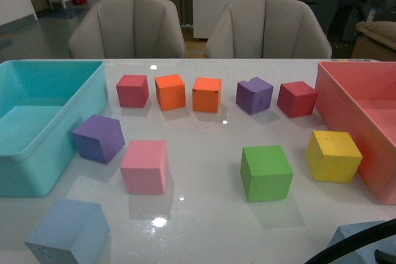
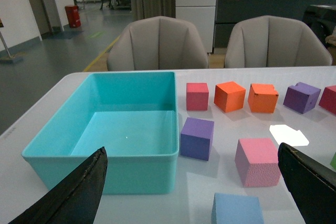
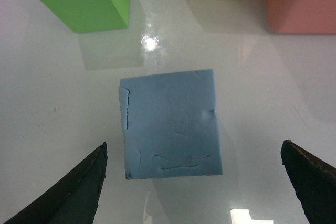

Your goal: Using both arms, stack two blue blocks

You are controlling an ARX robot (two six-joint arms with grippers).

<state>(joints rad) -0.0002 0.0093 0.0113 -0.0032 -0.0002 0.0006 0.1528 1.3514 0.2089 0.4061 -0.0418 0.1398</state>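
One pale blue block (image 1: 69, 232) lies at the table's front left; it also shows in the left wrist view (image 2: 237, 209), between and just ahead of the open fingers of my left gripper (image 2: 194, 203). The other blue block (image 1: 354, 237) sits at the front right edge, partly cut off behind a black cable. In the right wrist view this block (image 3: 169, 123) lies flat on the table, between the wide-open fingers of my right gripper (image 3: 194, 192), which hangs above it. Both grippers are empty. Neither gripper shows in the front view.
A teal bin (image 1: 37, 115) stands at the left, a pink bin (image 1: 365, 115) at the right. Purple (image 1: 99, 138), pink (image 1: 145, 166), green (image 1: 266, 172) and yellow (image 1: 333, 156) cubes lie mid-table. Red, orange and purple cubes line the back. Two chairs stand behind the table.
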